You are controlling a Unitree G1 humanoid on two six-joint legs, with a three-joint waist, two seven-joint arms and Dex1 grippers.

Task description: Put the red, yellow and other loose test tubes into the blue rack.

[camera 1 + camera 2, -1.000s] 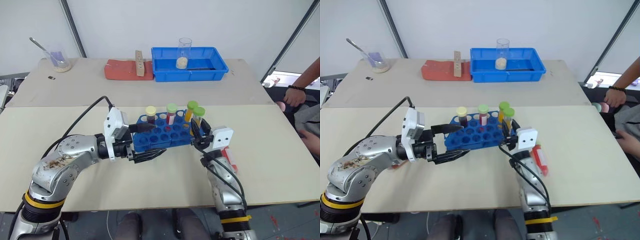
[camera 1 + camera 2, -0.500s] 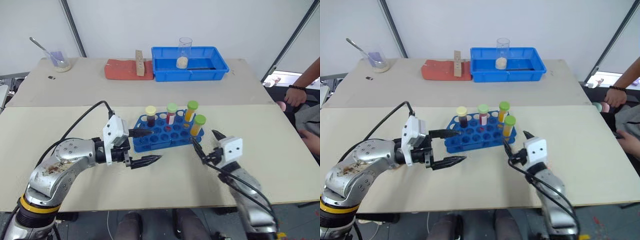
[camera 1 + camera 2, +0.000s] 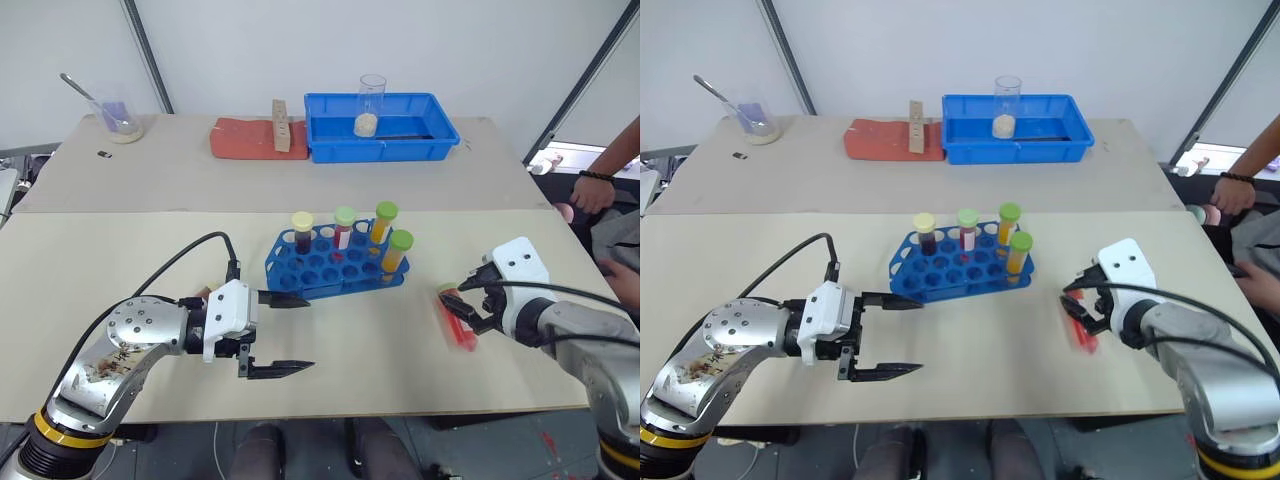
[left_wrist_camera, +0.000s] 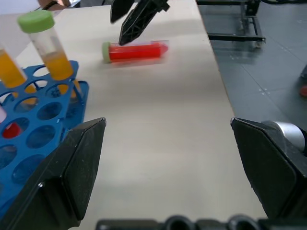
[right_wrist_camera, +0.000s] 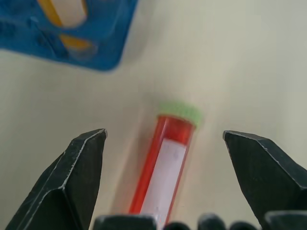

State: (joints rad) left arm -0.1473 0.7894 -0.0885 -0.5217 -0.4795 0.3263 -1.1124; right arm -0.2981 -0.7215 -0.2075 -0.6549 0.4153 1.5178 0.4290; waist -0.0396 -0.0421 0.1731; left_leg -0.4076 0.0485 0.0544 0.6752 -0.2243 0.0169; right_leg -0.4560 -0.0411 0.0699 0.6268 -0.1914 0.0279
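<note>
Desk (image 3: 120,250): pale, two joined tops. Far side: deep blue tray (image 3: 382,127) holding a clear glass (image 3: 371,104); to its left, red pad (image 3: 246,139) with wooden block (image 3: 281,125). Far left: small dish with spoon (image 3: 112,115), possibly glass. Right edge: person's arm (image 3: 606,172).

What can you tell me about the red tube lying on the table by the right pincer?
The red tube is a clear capped tube of red liquid with a light green cap and a pale label along its side. It lies flat on the beige table, apart from the blue rack, cap end toward the rack. The right pincer hovers open just over it, one finger on each side; nothing grips it.
</note>
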